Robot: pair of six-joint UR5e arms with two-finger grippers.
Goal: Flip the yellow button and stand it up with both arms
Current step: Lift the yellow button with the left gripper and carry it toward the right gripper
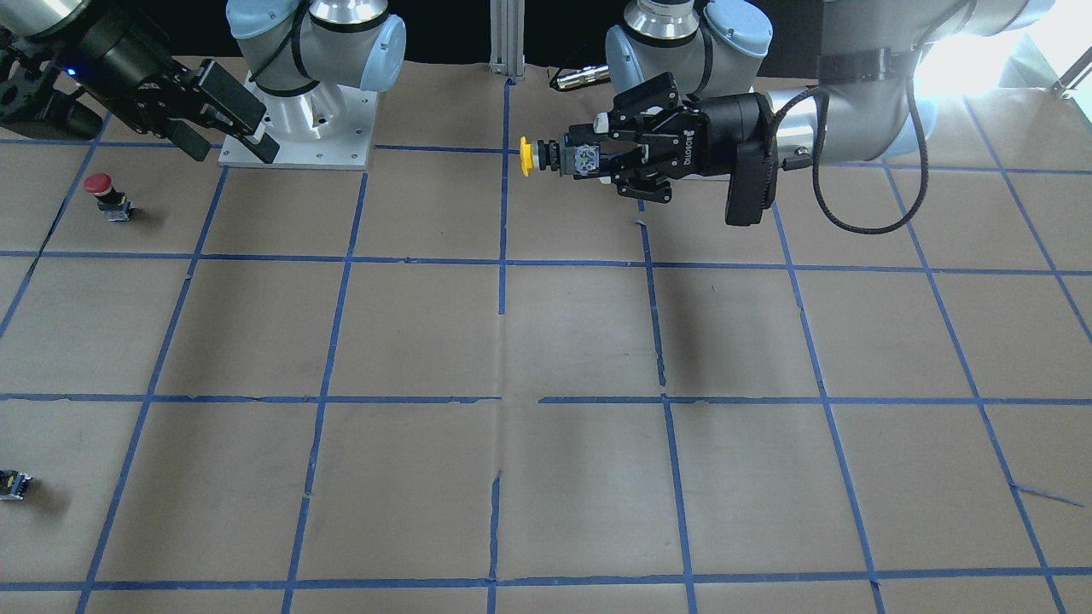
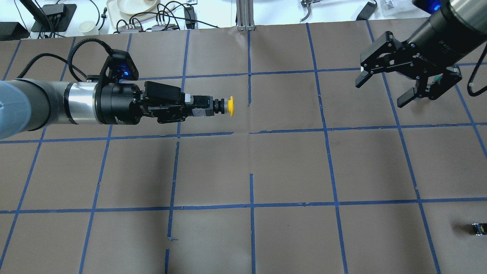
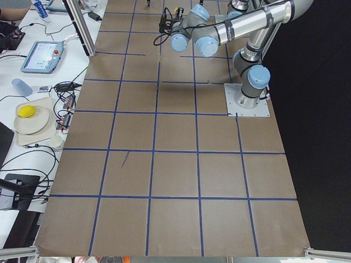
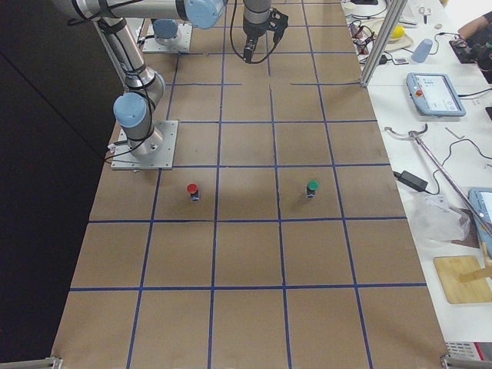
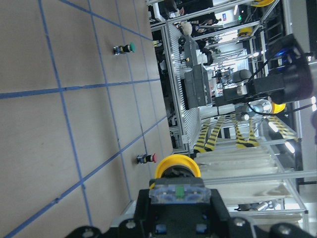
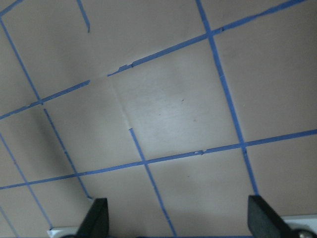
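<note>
2 arms reached over the brown papered surface (image 1: 426,341), which was taped into blue squares. The left arm (image 2: 38,102) lay level across it, and its left claw (image 1: 589,160) was clenched on the blocky black-and-grey body of the 1 yellow button (image 1: 546,158). The button was held on its side, off the surface, with its round yellow cap pointing away from the claw toward the middle blue line and the robot's right side. In the left wrist view the cap stood just beyond the 2 closed fingers. The right arm (image 2: 456,23) came in from the far corner, well apart from the yellow button. Its right claw (image 2: 380,91) was released, with its 2 fingers spread wide and nothing between them; the right wrist view showed only bare paper and tape between the 2 fingertips. 3 other small things sat on the surface: 1 red button (image 1: 107,194) standing cap up near the right arm's base, 1 green button (image 4: 312,187) standing cap up 2 squares farther out from the robot than the red one, and 1 capless black switch piece (image 1: 13,483) near the surface's edge.
</note>
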